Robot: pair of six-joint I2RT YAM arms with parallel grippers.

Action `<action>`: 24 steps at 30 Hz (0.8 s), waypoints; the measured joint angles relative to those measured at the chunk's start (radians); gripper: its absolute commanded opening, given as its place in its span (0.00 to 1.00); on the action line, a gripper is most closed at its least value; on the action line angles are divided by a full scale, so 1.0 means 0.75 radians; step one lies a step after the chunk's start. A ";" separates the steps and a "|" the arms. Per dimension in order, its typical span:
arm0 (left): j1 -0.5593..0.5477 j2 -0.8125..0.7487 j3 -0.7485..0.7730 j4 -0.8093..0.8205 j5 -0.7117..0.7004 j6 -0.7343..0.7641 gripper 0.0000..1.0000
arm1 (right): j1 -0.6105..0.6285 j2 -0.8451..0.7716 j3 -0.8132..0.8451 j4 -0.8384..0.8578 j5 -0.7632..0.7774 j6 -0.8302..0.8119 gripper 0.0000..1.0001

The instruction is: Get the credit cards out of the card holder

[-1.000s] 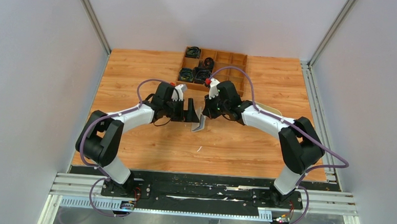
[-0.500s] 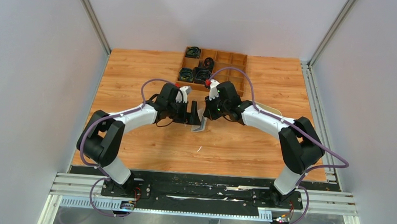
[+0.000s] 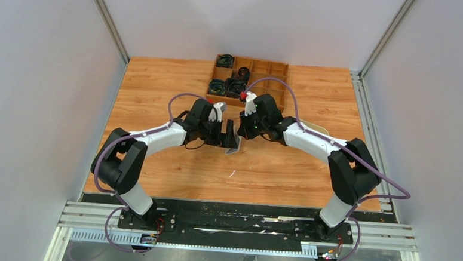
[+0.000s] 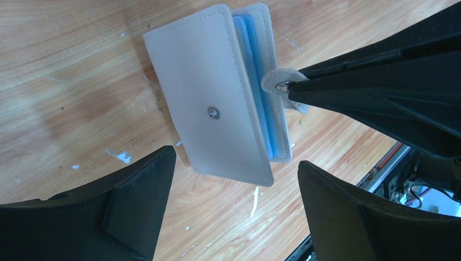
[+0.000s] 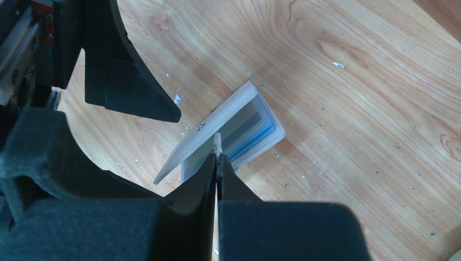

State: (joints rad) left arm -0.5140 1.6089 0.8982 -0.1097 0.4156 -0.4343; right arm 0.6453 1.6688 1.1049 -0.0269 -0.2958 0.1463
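Observation:
The card holder (image 4: 217, 98) is a pale beige wallet with a snap stud, standing upright on the wooden table; it also shows in the top view (image 3: 233, 147). Blue-grey credit cards (image 4: 261, 103) show edge-on between its two flaps, and in the right wrist view (image 5: 253, 130). My right gripper (image 5: 217, 157) is shut on the snap tab (image 4: 278, 82) and holds the card holder upright by it. My left gripper (image 4: 236, 160) is open, just above the card holder's near end, a finger on either side, touching nothing. The two grippers are close together mid-table (image 3: 235, 132).
A brown wooden compartment box (image 3: 262, 69) with black items stands at the back. A cream oval tray (image 3: 316, 129) is partly hidden behind my right arm. White specks (image 3: 231, 173) lie on the wood. Metal rails (image 3: 236, 223) run along the near edge.
My left gripper has moved right, up to the card holder, still open. My right gripper has stayed shut on the snap tab.

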 measured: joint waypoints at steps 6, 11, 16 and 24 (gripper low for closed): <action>-0.027 0.018 0.030 -0.008 -0.024 -0.005 0.77 | 0.000 -0.014 0.001 -0.010 0.002 -0.001 0.00; -0.027 0.019 0.037 -0.028 -0.054 -0.001 0.71 | -0.001 -0.041 0.001 -0.033 0.008 -0.006 0.00; -0.027 0.019 0.037 -0.050 -0.074 0.007 0.59 | -0.024 -0.060 0.001 -0.043 0.011 -0.012 0.00; -0.027 0.053 0.037 -0.034 -0.069 -0.002 0.19 | -0.090 -0.081 -0.038 -0.051 0.011 -0.017 0.00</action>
State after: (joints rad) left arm -0.5343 1.6489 0.9257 -0.1349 0.3637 -0.4358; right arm 0.5781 1.6077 1.0767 -0.0654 -0.2878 0.1337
